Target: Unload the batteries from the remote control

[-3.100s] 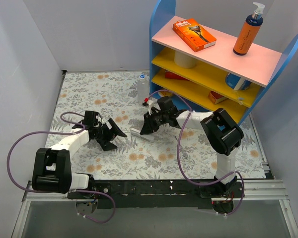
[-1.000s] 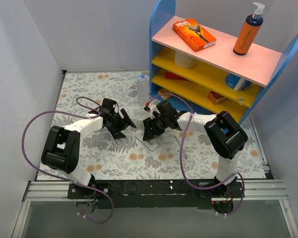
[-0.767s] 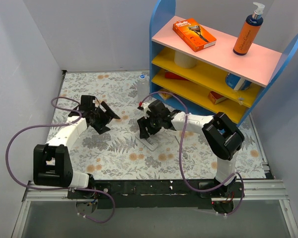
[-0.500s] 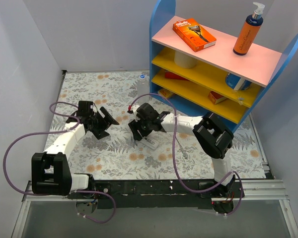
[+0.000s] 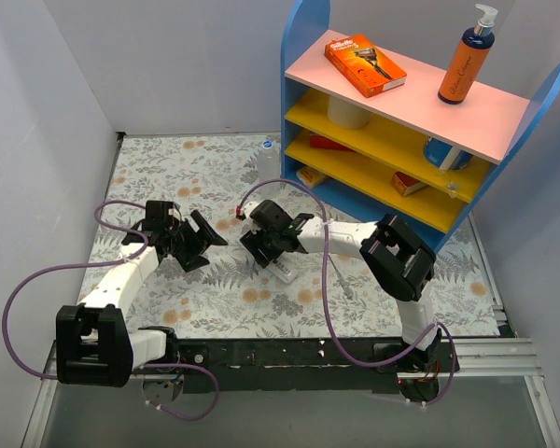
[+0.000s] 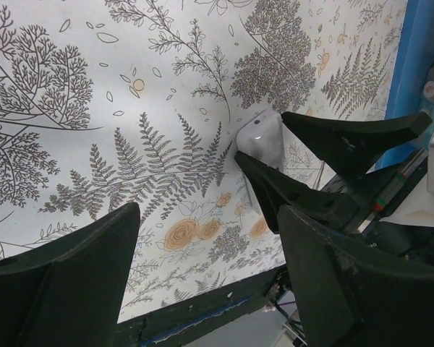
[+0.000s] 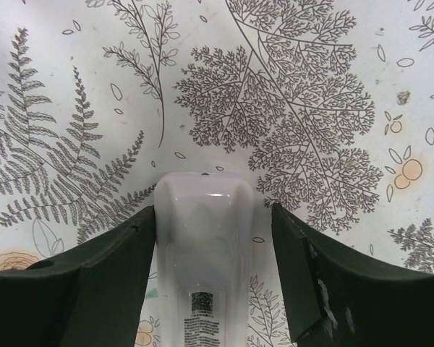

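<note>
Right claw, jaws spread and empty, straddles the slim white plastic remote control, whose long axis runs back toward its wrist; the open left claw hangs well apart.

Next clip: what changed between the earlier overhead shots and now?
The right end effector came down toward the floral mat and now straddles the end of the slim white plastic remote control, jaws open, not gripping. The left end effector swung toward the centre, then drew back left; it is open and empty. The remote seems to have turned slightly. The blue shelf unit and its contents stayed put.
</note>
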`<state>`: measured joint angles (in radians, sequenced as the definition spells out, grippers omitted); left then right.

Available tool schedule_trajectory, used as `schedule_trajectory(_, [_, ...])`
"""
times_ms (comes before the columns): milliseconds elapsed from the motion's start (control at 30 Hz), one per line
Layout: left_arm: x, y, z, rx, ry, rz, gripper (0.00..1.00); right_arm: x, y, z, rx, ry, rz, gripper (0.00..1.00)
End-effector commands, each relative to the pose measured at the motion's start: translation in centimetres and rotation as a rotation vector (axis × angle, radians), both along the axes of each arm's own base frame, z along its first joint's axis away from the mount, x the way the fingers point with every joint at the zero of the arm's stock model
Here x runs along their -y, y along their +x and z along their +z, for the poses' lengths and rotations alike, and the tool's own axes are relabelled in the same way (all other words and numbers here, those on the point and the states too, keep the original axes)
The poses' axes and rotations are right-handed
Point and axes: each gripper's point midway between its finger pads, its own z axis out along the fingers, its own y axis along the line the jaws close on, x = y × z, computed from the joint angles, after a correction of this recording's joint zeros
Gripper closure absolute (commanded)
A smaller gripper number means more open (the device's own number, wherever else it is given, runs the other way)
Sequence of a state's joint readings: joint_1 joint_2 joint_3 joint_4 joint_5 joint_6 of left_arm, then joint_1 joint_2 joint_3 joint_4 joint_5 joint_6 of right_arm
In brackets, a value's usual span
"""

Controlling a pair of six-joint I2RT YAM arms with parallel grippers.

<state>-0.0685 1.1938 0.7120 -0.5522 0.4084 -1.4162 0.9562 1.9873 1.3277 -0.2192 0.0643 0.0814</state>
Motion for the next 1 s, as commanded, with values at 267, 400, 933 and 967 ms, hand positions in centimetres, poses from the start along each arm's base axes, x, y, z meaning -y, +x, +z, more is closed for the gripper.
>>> schedule_trajectory(267, [1.3,-1.7,-0.6,0.004,-0.102,-0.022,0.25,4.0,-1.1,-2.1,-0.031,-0.168,-0.046,0.54])
schedule_trajectory(400, [2.4,-1.9,0.3,0.076,-0.169,-0.063,0.27,3.6,-1.0,-1.0,-0.054,-0.144,-0.102,0.66])
schedule_trajectory(933, [10.8,-4.5,0.6,0.200,-0.313,-0.226,0.29,1.7,0.6,7.1,-0.198,0.094,-0.234,0.83])
schedule_trajectory(967, [11.4,-4.8,0.4,0.203,-0.310,-0.246,0.29,1.8,0.6,7.2,-0.213,0.102,-0.233,0.84])
